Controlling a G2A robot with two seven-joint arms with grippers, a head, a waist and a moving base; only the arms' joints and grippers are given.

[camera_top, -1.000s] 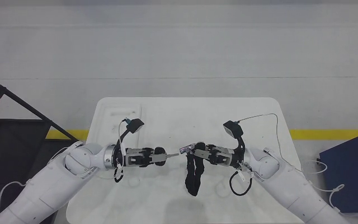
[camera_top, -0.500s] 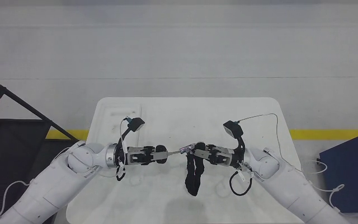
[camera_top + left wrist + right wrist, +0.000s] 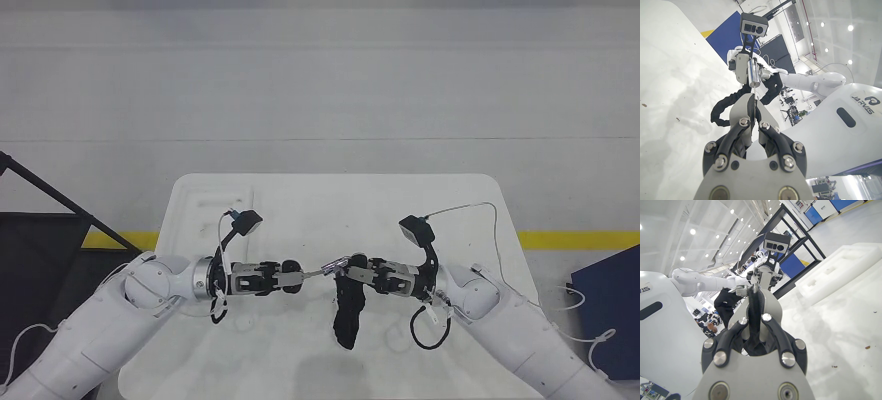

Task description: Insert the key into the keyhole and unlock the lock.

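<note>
The key [image 3: 754, 91] is being pinched flat in the left gripper [image 3: 753, 99], jaws closed narrow on it, with the thin blade sticking out ahead of the tips. Straight ahead of that blade the chrome lock body [image 3: 753, 73] is being held by the right gripper [image 3: 755, 293] by the black sleeved cable just behind it, its keyhole [image 3: 754, 84] being faced toward the left gripper. The blade tip is touching or just entering the keyhole; how deep cannot be told. The rest of the cable [image 3: 723, 108] is hanging slack below the right gripper, toward the table [image 3: 300, 200]. The key is judged light, stiff and thin, prone to twisting between the pads, so it is best taken on its flat head. The lock body is judged smooth and slippery, best taken across its sides, with the soft cable left free.
</note>
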